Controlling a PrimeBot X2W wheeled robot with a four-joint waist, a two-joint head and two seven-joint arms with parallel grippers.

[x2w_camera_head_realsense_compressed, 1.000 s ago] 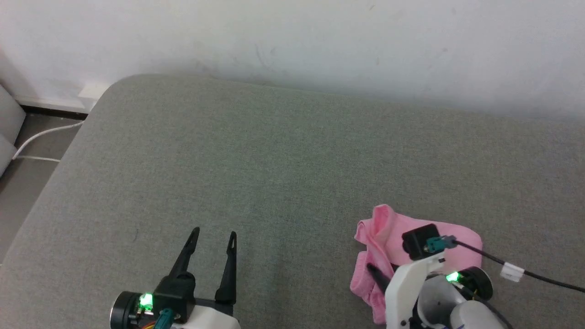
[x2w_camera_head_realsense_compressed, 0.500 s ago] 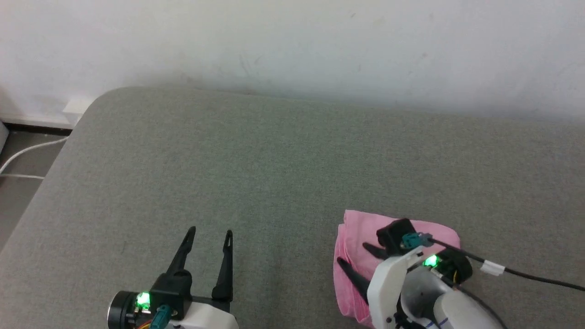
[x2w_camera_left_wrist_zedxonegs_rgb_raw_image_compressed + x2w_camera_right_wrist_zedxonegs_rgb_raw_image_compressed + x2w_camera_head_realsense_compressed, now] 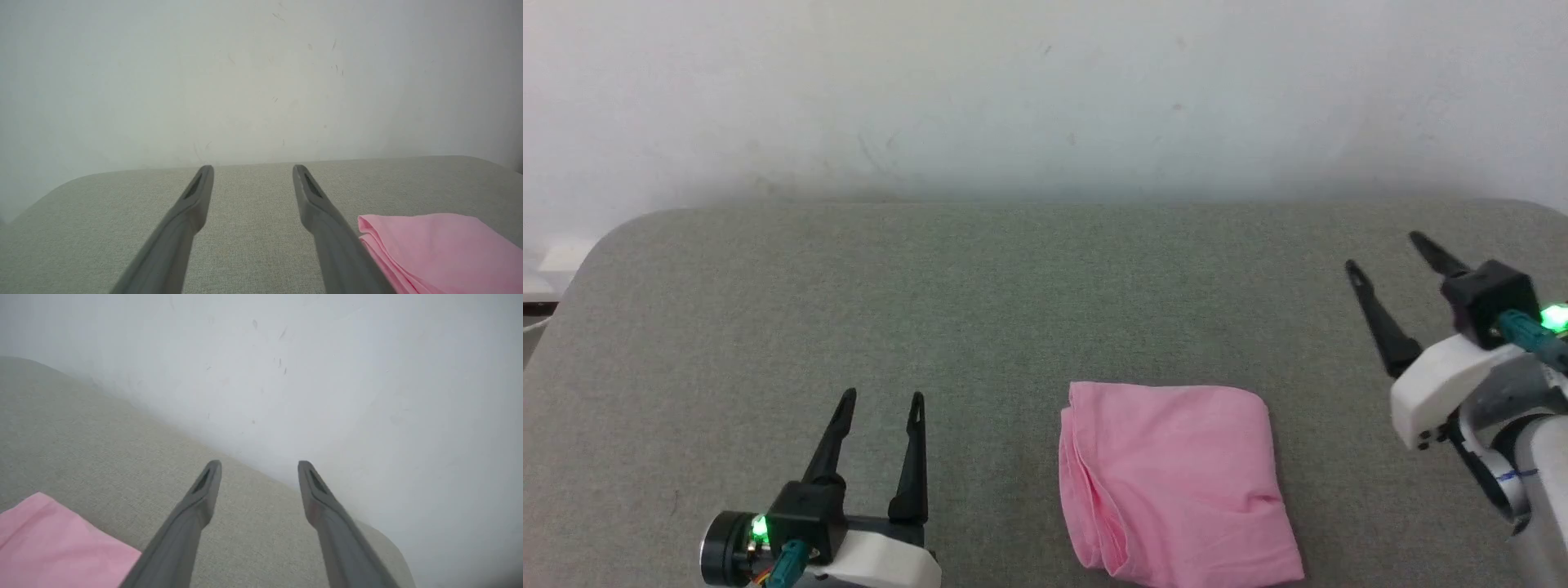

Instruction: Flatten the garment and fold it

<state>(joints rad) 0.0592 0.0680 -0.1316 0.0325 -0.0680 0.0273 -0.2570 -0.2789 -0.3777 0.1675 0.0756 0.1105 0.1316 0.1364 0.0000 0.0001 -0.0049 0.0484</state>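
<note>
Grey cloth worktop [image 3: 849,286] against a white wall [image 3: 1045,98]: the garment [image 3: 1176,482] lies folded at 5 o'clock. Both left tool [image 3: 883,394] and right tool [image 3: 1383,251] stand spread, empty. Fold looks done; keep both clear of its layered edge.

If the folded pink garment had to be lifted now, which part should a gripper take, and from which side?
The garment is probably best pinched at its layered left edge, the open left gripper coming in low from the left. The fold layers stack there; elsewhere it lies flat.
</note>
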